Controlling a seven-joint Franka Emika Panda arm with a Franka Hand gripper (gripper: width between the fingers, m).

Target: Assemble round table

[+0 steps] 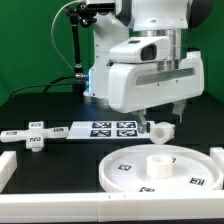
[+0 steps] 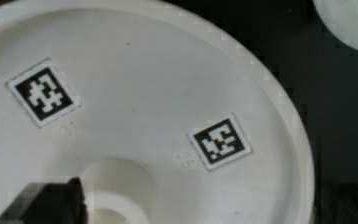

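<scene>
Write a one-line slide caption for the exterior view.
Franka arm poised above the rimmed disc; cross-shaped piece and marker board lie on the mat.

The black-matted bench (image 1: 60,175) carried a large rimmed round white plastic disc (image 1: 175,165) by its near edge. Farther back lay the thin flat white marker board (image 1: 105,128). A small white cross-shaped piece (image 1: 35,135) lay towards the edge at the exterior view's left, and a short thick white cylinder (image 1: 160,128) at the board's other end.

Tagged white disc (image 1: 186,162) lying flat, cylinder (image 1: 160,128) near it, cross piece (image 1: 36,136) well apart
</scene>
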